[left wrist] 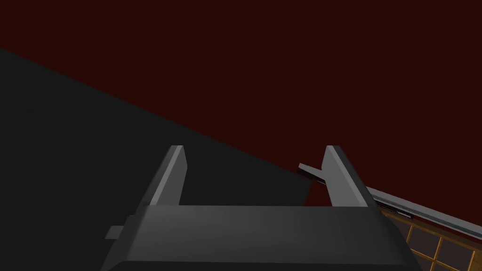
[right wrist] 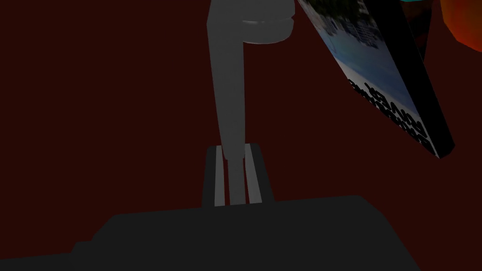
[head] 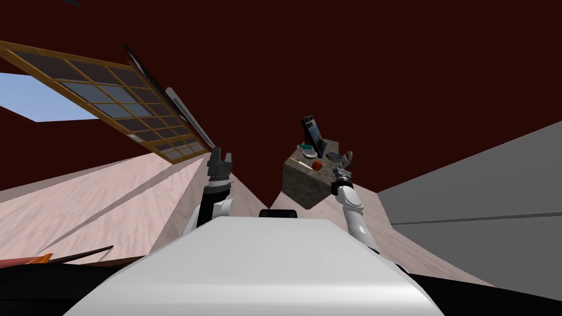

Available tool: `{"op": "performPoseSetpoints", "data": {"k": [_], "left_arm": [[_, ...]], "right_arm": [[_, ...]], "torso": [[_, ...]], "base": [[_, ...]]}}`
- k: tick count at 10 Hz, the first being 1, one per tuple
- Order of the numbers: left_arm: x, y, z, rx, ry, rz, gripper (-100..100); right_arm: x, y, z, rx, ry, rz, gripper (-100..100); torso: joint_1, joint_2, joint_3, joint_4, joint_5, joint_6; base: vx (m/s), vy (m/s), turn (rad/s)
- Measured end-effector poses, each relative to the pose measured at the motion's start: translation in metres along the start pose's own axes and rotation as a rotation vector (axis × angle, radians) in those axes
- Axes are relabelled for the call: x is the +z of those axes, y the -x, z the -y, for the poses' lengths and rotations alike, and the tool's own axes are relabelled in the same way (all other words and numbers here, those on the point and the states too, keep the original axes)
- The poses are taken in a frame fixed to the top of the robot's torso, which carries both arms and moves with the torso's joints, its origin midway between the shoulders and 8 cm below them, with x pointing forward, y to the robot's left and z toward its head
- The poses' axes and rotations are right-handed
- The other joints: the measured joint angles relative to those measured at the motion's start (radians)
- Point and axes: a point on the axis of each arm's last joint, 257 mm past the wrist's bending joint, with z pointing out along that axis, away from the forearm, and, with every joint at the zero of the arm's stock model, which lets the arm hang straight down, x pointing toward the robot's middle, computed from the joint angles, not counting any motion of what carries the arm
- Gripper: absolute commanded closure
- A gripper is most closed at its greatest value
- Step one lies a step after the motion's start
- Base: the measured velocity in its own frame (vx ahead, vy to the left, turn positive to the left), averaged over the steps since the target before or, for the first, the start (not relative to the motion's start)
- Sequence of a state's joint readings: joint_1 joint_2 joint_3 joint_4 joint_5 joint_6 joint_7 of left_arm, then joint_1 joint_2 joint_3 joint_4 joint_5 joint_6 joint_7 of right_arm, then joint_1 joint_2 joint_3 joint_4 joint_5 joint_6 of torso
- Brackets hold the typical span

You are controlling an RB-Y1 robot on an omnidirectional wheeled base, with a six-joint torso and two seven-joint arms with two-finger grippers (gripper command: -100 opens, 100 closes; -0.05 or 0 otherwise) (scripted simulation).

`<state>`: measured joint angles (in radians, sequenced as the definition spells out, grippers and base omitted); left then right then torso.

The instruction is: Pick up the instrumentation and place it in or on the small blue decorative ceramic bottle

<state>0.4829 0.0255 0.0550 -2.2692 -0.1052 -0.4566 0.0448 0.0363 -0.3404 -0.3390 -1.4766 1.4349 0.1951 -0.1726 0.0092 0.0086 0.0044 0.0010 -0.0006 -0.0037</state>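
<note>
My right gripper (right wrist: pixel 234 153) is shut on the thin grey handle of the instrumentation (right wrist: pixel 227 94), which ends in a rounded grey head away from the fingers. In the head view the right gripper (head: pixel 344 164) holds this grey tool (head: pixel 348 157) at the right edge of a small stone-look block table (head: pixel 302 184). A low, dark bluish object (head: pixel 333 157) sits on the table just left of the gripper; I cannot tell whether it is the bottle. My left gripper (left wrist: pixel 254 155) is open and empty, raised at the left (head: pixel 220 159).
On the table stand an upright book (head: pixel 312 133) (right wrist: pixel 376 70), a teal item (head: pixel 303 147), a pale round dish (head: pixel 310 155), an orange-red ball (head: pixel 317 164) (right wrist: pixel 463 23) and a thin stick (head: pixel 302 163). A wood-framed window (head: pixel 126 104) is at the left, a grey surface (head: pixel 483 186) at the right.
</note>
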Motion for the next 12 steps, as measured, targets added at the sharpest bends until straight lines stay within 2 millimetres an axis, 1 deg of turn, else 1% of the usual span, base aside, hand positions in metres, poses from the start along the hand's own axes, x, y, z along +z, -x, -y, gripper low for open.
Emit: {"op": "performPoseSetpoints", "data": {"k": [2, 5, 6, 8, 9, 11, 12], "left_arm": [[0.0, 0.0, 0.0, 0.0, 0.0, 0.0, 0], [0.0, 0.0, 0.0, 0.0, 0.0, 0.0, 0], [0.0, 0.0, 0.0, 0.0, 0.0, 0.0, 0], [0.0, 0.0, 0.0, 0.0, 0.0, 0.0, 0], [0.0, 0.0, 0.0, 0.0, 0.0, 0.0, 0], [0.0, 0.0, 0.0, 0.0, 0.0, 0.0, 0], [0.0, 0.0, 0.0, 0.0, 0.0, 0.0, 0]], "right_arm": [[0.01, 0.014, -0.015, 0.037, 0.007, 0.018, 100], [0.024, 0.034, -0.036, 0.074, 0.011, 0.048, 100], [0.03, 0.047, -0.048, 0.1, 0.02, 0.059, 100], [0.044, 0.065, -0.06, 0.12, 0.025, 0.086, 100], [0.047, 0.072, -0.068, 0.136, 0.032, 0.097, 100], [0.047, 0.08, -0.072, 0.141, 0.036, 0.104, 100], [0.052, 0.088, -0.077, 0.153, 0.037, 0.114, 100]], "torso": [[0.002, 0.005, 0.004, 0.002, 0.001, 0.001], [-0.003, -0.003, 0.0, 0.002, 0.001, -0.001], [-0.002, -0.003, 0.0, 0.002, 0.001, -0.002], [-0.004, -0.005, -0.001, 0.002, 0.001, -0.001], [-0.004, -0.006, -0.001, 0.002, 0.0, -0.001], [-0.005, -0.006, -0.002, 0.002, 0.0, 0.0], [-0.005, -0.007, -0.002, 0.002, 0.0, -0.002]], "base": [[-0.194, 0.075, 0.019], [-0.079, 0.02, 0.043], [-0.054, 0.007, 0.048], [-0.034, 0.007, 0.043], [-0.008, 0.0, 0.003], [-0.007, 0.0, 0.028], [-0.015, -0.007, 0.05]]}}
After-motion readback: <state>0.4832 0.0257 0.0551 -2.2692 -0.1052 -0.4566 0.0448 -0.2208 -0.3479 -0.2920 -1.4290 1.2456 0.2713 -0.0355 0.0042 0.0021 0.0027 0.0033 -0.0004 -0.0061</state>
